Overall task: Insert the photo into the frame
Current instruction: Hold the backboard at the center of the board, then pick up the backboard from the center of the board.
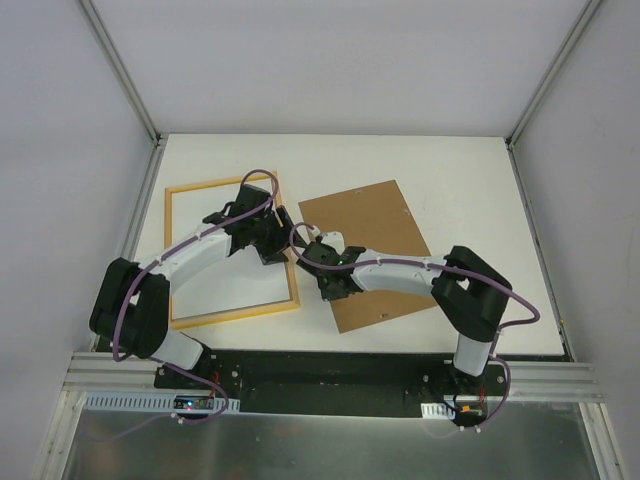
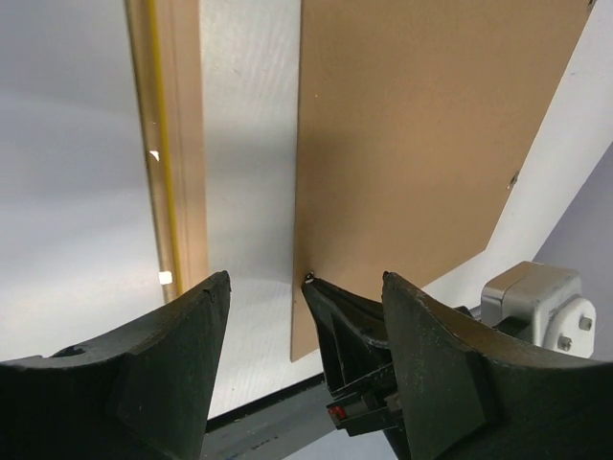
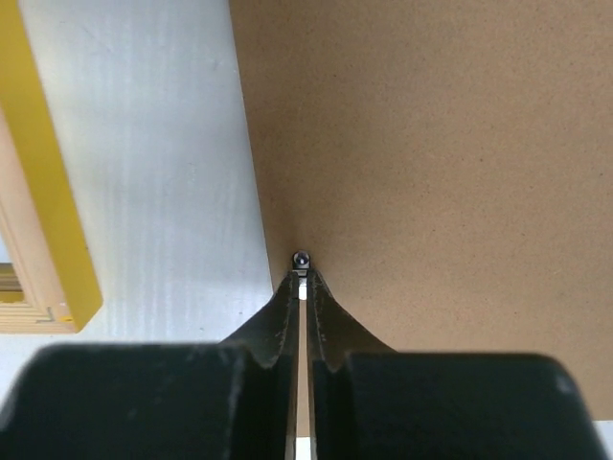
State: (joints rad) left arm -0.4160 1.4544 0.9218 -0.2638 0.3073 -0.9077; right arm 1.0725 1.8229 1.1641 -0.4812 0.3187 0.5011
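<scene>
A: So, what's where?
B: On the table [image 1: 450, 170], the frame [image 1: 236, 313] lies left, back up; the white inside is probably the photo [image 1: 240, 285], face down. The panel [image 1: 385, 245] lies right.
A: Pincers?
B: The left gripper [image 1: 272, 248] hangs open, empty; the right gripper [image 3: 302, 283] is closed at a tab [image 3: 301, 259] on the panel's left edge.
A: Next?
B: Likely lifting that edge, then squaring the panel over the frame.

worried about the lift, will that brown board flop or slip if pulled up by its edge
Probably stays stiff: the brown board lies flat with straight edges. Likely light, being thin. With the right gripper closed at one edge tab, it may pivot or slip.
</scene>
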